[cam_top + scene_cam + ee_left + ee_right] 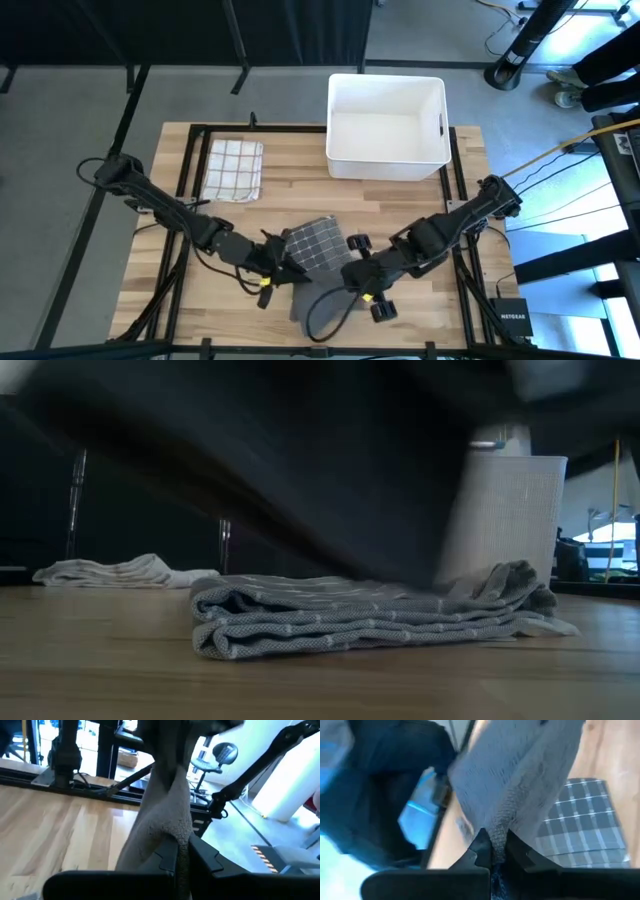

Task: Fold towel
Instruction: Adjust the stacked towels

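Observation:
A grey towel with a pale grid [318, 243] lies near the table's middle. In the low view its stacked layers [350, 622] rest flat on the wood. A separate plain grey towel is held up toward the near edge, between the two grippers. My left gripper [283, 268] [179, 847] is at the plain towel's left side, and my right gripper [357, 278] [494, 847] is at its right side. Both are shut on the cloth. A dark blur fills the low view above the gridded towel. My left gripper pinches a bunched ridge of the grey cloth [176, 834] between its two fingers; one layer or several, I cannot tell. The cloth runs on ahead of the fingers as a gathered band. My right gripper pinches a gathered edge of the grey cloth [496, 834] between its two fingers. The cloth widens ahead of the fingers, and the gridded towel [585, 820] lies on the table beyond.
A folded white checked towel [233, 168] [120, 571] lies at the far left of the table. A white bin [387, 125] [505, 520] stands at the far edge, right of centre. Bare wood lies at the near left and the far middle.

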`<state>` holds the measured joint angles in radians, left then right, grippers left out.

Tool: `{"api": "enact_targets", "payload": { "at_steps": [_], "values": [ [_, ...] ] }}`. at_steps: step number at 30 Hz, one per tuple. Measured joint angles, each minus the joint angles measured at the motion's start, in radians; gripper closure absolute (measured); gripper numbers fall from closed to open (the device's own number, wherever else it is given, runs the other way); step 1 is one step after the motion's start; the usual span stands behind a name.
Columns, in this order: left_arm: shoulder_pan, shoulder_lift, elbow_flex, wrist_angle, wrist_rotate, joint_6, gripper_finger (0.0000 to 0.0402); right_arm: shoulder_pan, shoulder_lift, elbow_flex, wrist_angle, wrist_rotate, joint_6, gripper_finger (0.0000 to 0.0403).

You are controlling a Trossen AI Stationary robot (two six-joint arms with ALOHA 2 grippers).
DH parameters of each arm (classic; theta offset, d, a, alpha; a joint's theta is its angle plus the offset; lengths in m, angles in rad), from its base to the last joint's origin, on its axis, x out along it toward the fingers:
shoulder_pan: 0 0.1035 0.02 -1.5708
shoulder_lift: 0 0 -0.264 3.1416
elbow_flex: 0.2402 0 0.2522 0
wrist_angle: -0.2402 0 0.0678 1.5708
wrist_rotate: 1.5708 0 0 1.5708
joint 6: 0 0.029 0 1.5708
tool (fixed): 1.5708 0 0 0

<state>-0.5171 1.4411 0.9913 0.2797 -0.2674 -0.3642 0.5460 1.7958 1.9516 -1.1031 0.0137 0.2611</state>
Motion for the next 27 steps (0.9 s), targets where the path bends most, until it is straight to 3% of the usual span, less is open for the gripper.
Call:
{"api": "enact_targets", "payload": {
  "at_steps": [6,15,22,27],
  "values": [
    [0.000,0.079,0.000,0.131,0.013,0.081,0.0389,-0.002,0.000,0.033,-0.054,-0.037,0.045,0.0384],
    [0.005,0.079,-0.001,0.075,0.004,0.108,0.0389,-0.048,0.004,-0.055,-0.019,0.046,-0.035,0.0382],
    [0.010,0.079,-0.002,-0.040,-0.136,0.114,0.0389,-0.084,0.006,-0.122,0.022,0.047,-0.050,0.0383],
    [-0.017,0.079,-0.002,0.040,-0.102,0.231,0.0389,-0.054,0.006,-0.085,0.022,0.031,-0.006,0.0384]
  ]
}}
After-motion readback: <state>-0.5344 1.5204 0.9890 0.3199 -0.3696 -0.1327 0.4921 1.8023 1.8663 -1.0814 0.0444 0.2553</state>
